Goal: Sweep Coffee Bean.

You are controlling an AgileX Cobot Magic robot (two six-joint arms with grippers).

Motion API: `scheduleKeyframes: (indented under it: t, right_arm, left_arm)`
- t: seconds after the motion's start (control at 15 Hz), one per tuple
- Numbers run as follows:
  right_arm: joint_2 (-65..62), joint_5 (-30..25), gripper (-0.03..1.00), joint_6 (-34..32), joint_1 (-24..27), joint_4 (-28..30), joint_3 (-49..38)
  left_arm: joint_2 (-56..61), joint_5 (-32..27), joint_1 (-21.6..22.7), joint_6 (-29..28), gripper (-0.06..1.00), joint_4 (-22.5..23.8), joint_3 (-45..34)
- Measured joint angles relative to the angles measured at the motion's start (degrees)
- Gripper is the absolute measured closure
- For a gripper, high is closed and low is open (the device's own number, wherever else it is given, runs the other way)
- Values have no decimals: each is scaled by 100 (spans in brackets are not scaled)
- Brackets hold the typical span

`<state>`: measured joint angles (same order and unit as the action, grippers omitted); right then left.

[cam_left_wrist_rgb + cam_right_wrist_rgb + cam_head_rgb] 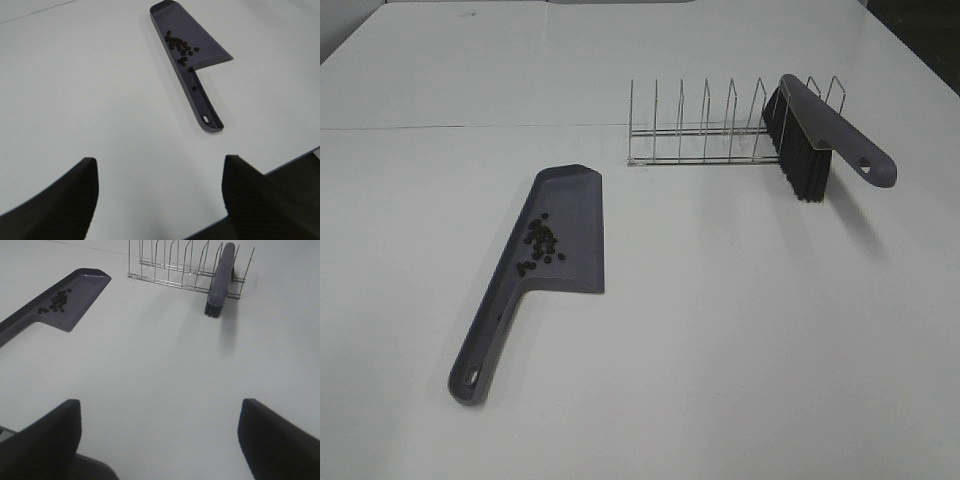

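Well, from where I sit the sweeping looks finished: the coffee beans (540,243) lie heaped inside the dustpan (570,215), gathered near where its pan narrows into the handle, with a couple strayed down the handle channel, and I see none loose on the table (740,330). The brush (820,125) rests propped in the wire rack (700,130), well beyond the dustpan, bristles hanging down. I judge nothing is left except perhaps pulling the arms home. The left gripper (160,200) hangs short of the dustpan's handle end, jaws wide apart and holding nothing; the right gripper (160,440) is likewise spread and empty. The dustpan is smooth grey-purple plastic, a flat tray with a low rim; the beans are small, dark, matte ovals; the rack is thin bright wire
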<state>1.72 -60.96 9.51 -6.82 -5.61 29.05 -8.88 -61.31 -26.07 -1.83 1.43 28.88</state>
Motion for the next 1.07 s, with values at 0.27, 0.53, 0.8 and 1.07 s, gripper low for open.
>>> scheduleKeyframes:
  t: [0.27, 0.53, 0.8, 1.07]
  right_arm:
    - [0, 0, 24, -6, 0, 6, 0]
    - [0, 0, 24, -6, 0, 6, 0]
    - [0, 0, 24, -6, 11, 6, 0]
    - [0, 0, 24, -11, 516, 6, 0]
  left_arm:
    - [0, 0, 0, 0, 30, -11, 0]
    - [0, 0, 0, 0, 30, -11, 0]
    - [0, 0, 476, 0, 30, -23, 0]
    - [0, 17, 1719, 0, 30, -23, 0]
